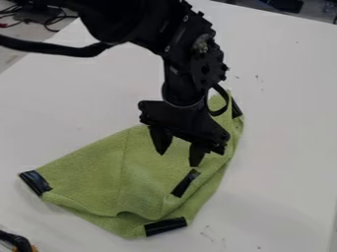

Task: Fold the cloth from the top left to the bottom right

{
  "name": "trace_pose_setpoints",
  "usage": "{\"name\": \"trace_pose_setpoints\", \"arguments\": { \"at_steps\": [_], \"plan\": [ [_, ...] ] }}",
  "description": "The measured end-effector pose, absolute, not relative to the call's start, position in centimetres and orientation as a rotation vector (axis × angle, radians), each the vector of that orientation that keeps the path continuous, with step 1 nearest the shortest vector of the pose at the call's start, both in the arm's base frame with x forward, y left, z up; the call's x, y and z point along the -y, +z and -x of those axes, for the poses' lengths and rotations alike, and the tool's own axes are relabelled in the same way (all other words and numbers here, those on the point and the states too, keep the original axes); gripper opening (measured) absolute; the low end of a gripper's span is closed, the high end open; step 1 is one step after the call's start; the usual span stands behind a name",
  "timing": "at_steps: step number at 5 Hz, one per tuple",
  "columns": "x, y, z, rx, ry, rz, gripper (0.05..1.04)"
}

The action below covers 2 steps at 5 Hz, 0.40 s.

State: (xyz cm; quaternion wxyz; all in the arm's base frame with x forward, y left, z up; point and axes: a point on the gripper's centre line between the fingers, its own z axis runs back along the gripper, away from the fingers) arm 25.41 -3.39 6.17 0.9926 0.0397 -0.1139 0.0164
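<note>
My black metal-and-plastic two-finger gripper (178,160) hangs open over the green fabric cloth (99,172), folded on the white table (289,147). I judge the fold nearly finished; next, I should lift clear without dragging it.

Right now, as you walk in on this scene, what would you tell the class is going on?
A black robot arm is at work folding a green cloth on a white table. Its gripper hangs over the cloth with fingers apart, gripping nothing. The cloth looks partly folded: a black-taped corner lies on top of it, near the lower right edge but short of it.
</note>
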Motion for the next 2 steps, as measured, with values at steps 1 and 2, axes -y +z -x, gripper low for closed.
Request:
{"name": "trace_pose_setpoints", "arguments": {
  "at_steps": [1,2],
  "plan": [
    [3.4,6.9,-25.7,0.208,0.033,-0.082,1.015],
    [2.3,7.6,-27.0,0.175,-0.020,-0.070,1.010]
  ]
}}
